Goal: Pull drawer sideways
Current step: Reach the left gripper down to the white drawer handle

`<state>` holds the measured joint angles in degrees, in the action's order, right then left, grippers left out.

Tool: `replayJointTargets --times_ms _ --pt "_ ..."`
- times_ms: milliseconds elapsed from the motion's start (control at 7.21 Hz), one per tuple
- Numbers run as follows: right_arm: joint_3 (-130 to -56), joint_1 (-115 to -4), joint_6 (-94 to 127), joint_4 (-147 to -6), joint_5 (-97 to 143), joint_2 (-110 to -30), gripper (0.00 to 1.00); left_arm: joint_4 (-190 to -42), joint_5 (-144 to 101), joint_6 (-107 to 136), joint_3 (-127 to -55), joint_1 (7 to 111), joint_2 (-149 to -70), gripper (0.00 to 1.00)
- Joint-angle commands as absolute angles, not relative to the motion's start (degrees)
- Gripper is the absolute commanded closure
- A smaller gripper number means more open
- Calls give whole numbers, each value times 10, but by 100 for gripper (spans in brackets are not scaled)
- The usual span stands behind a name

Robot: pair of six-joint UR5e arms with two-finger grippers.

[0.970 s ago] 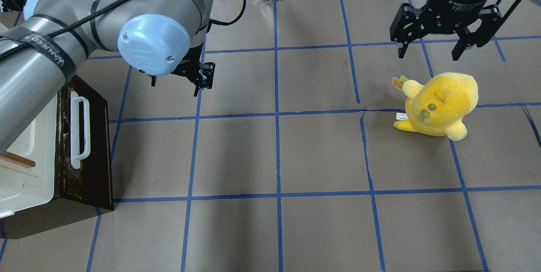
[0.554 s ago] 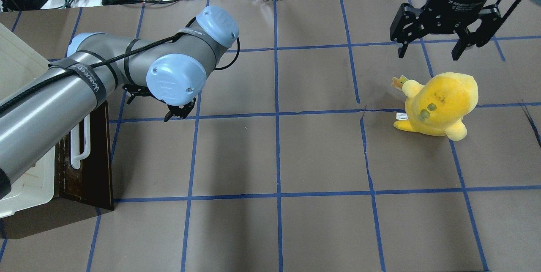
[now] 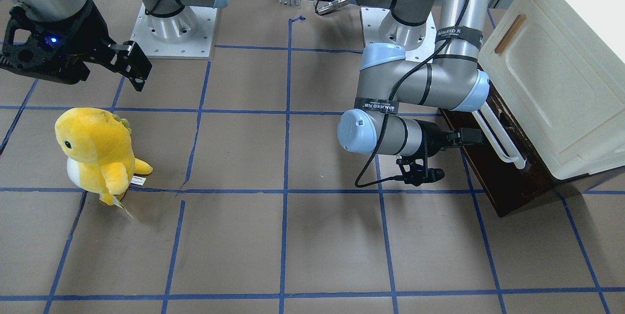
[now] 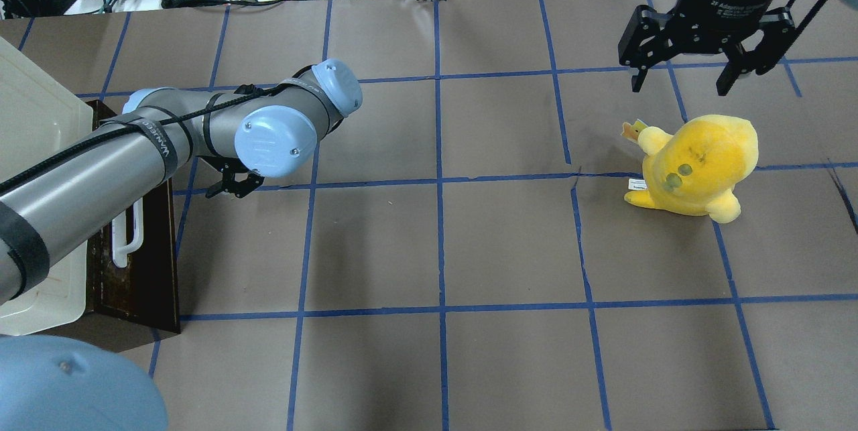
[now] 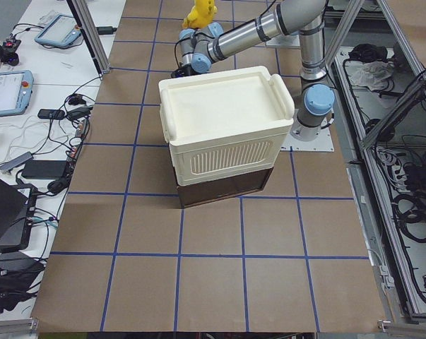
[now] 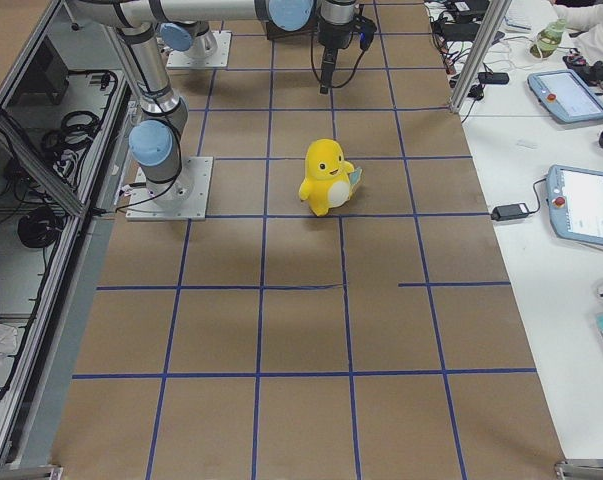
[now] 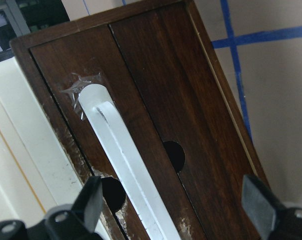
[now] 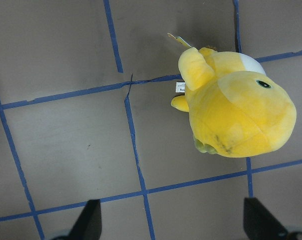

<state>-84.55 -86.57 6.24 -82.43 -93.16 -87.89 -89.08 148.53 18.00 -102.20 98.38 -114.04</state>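
Because the drawer (image 4: pixel 144 270) sits at the table's left edge under the cream cabinet (image 4: pixel 33 102), its white handle (image 7: pixel 125 160) running near-to-far, my left pincer (image 7: pixel 173 205), spread and empty, faces it from the right; my right pincer (image 4: pixel 678 90), also spread, is well apart.

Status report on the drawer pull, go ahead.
Left gripper open, lined up on the white handle, not closed on it. Right gripper open, hovering near the yellow plush. Drawer front ungripped, nothing between it and the fingers.
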Motion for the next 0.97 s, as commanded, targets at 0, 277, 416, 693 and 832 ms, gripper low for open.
replayJointTargets --times_ms 0,277,416,693,832 --pt "-846 -866 62 -824 -932 -879 0 -935 1529 188 -1034 974 -1159 0" --pt "-846 -866 62 -824 -932 -879 0 -940 1541 188 -1034 971 -1173 0" --pt "-846 -866 62 -824 -932 -879 0 -940 1542 189 -1031 960 -1179 0" --pt "-846 -865 62 -824 -932 -879 0 -955 1563 189 -1034 956 -1179 2" --pt "-846 -866 62 -824 -932 -879 0 -973 1564 189 -1030 956 -1168 1"
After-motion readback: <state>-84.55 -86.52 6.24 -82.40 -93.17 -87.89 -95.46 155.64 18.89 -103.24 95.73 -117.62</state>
